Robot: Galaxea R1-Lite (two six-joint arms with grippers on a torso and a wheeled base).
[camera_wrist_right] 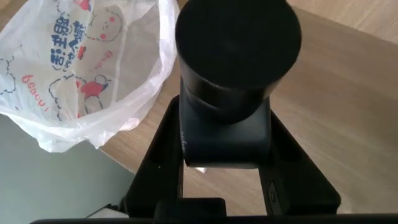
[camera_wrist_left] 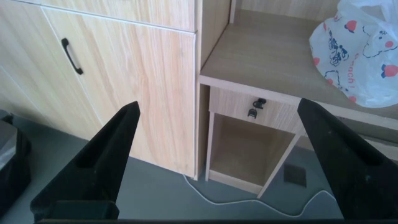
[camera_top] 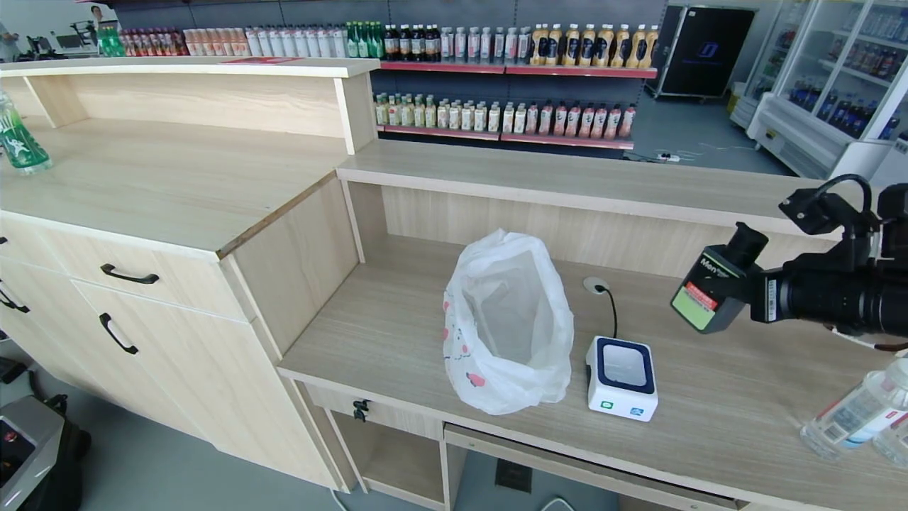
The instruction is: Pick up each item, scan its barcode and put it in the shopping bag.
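A black bottle (camera_top: 716,287) with a green and red label hangs tilted in the air, to the right of and above the scanner, with my right gripper (camera_top: 753,298) shut on its body. In the right wrist view the bottle's black cap (camera_wrist_right: 237,43) points toward the camera between the fingers (camera_wrist_right: 155,168). The white shopping bag (camera_top: 507,326) stands open on the lower counter, and the white scanner (camera_top: 622,376) with its dark-framed window sits just to the right of it. My left gripper (camera_wrist_left: 217,106) is open and holds nothing, raised well above the lower counter's height, in front of it.
Clear plastic bottles (camera_top: 858,415) stand at the counter's right end. A green bottle (camera_top: 20,142) stands on the higher counter at far left. The scanner's cable (camera_top: 610,309) runs to a hole behind it. The raised back ledge (camera_top: 567,181) borders the counter.
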